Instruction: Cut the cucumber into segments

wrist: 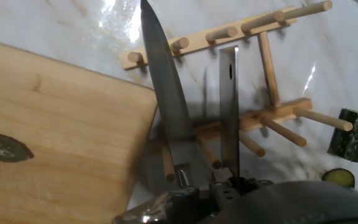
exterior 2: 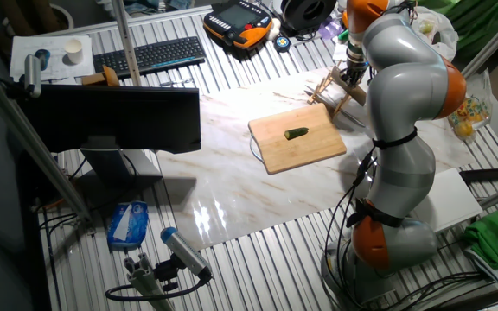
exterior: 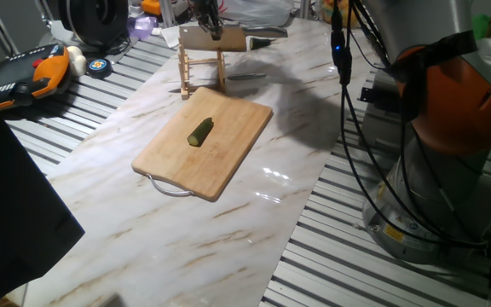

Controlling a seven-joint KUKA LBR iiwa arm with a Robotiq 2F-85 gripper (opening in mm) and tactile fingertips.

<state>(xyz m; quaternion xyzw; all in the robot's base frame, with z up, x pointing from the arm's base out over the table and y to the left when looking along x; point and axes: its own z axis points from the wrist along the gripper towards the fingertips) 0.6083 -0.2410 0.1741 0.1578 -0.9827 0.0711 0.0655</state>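
A piece of cucumber [exterior: 200,131] lies near the middle of the wooden board [exterior: 228,158]; it also shows at the left edge of the hand view [wrist: 2,147] and in the other fixed view [exterior 2: 296,133]. Two segments [wrist: 349,134] lie on the marble right of the wooden rack [wrist: 278,118]. The rack holds two knives: a slim pointed blade [wrist: 166,93] and a broad cleaver, seen edge-on [wrist: 229,106] in the hand view. My gripper [exterior: 210,26] hangs over the rack [exterior: 203,68], right at the knives. Dark handles and hand parts fill the bottom of the hand view, so the jaws are unclear.
The board has a metal loop handle [exterior: 170,188] at its near end. An orange-black pendant [exterior: 32,72] lies at the left. A monitor [exterior 2: 115,121] and keyboard [exterior 2: 150,56] stand beyond the marble top. My arm's base [exterior 2: 387,233] stands beside the table.
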